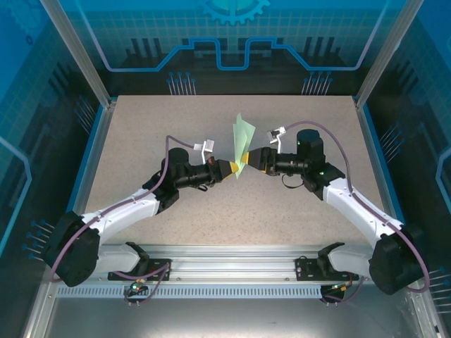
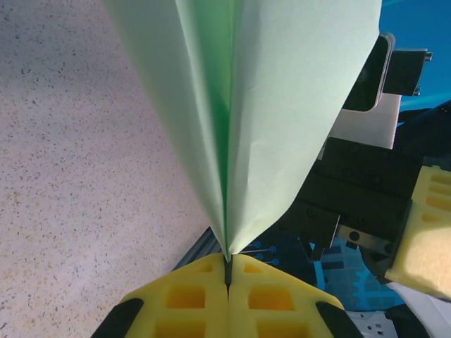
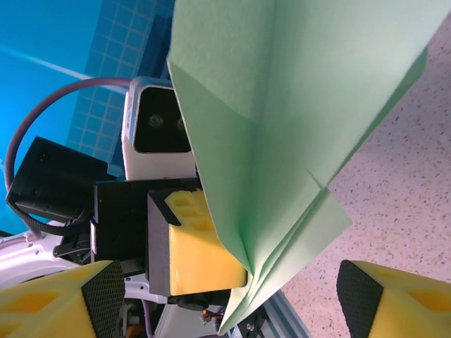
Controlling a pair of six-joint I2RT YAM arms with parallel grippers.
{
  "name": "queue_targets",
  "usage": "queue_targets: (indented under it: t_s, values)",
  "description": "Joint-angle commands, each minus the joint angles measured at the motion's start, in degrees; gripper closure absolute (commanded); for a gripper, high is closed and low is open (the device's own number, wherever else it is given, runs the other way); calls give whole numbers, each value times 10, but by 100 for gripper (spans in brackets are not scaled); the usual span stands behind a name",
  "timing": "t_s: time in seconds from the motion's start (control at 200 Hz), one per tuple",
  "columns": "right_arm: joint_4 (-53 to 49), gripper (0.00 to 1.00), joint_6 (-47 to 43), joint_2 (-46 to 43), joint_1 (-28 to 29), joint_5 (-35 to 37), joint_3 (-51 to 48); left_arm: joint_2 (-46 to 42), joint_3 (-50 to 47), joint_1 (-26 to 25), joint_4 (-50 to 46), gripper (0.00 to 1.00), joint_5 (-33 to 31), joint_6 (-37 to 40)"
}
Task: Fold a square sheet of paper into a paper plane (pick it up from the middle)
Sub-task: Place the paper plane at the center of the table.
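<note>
Left gripper (image 1: pixel 233 170) is clamped flat on the paper plane (image 1: pixel 243 141). In the left wrist view its yellow pads (image 2: pixel 190 299) meet with no gap, and the narrow end of the paper (image 2: pixel 282 105) is pinched in the seam between them. Right gripper (image 3: pixel 229 296) stands wide open. Its two fingers (image 3: pixel 63 299) sit well apart on either side of the paper (image 3: pixel 282 105), and neither pad touches it.

**Location.** The paper is held in the air over the middle of the table (image 1: pixel 141 127), between the two wrists.

**Handling.**
- The paper is judged very light, thin and limp across its flat panels.
- It is stiffer along the centre crease and where folded layers overlap.
- The panels flare freely above the pinch, so they will likely bend or flutter if pushed broadside.
- Pad pressure marks the paper, so any grip outside a fold line risks an unwanted crease.
- The surface is smooth. A light pinch on a single layer may slip.

**Where to grip.** Take hold on the crease or on the stacked layers near it, close to the existing pinch, with the pads flat against the faces. Avoid the free outer corners.

**Orientation.**
- The pointed end sits in the left gripper.
- The broad end fans away from it, rising and leaning toward the far side of the table in the top view.
- The long axis follows the centre crease from pinch to broad edge.
- The flat faces are turned toward the open right fingers.
</note>
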Motion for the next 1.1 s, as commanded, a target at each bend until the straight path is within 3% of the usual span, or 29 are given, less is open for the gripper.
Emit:
queue_targets:
  t_s: [0.0, 0.2, 0.42, 0.735, 0.925, 1.095]
  values:
    - [35, 17, 32, 22, 16, 3, -8, -8, 20, -4, 15, 100, 4, -4]
    - [46, 23, 34, 63, 39, 0, 24, -11, 16, -4, 22, 100, 11, -11]
    - [84, 53, 50, 93, 37, -9, 51, -16, 15, -4, 28, 100, 16, -16]
    - [96, 78, 51, 99, 24, -18, 67, -20, 15, -4, 27, 100, 17, -20]
    - [98, 73, 51, 93, 13, -24, 68, -22, 15, -4, 22, 100, 18, -20]
    - [119, 82, 53, 91, 5, -20, 65, -18, 16, -4, 20, 100, 18, -19]
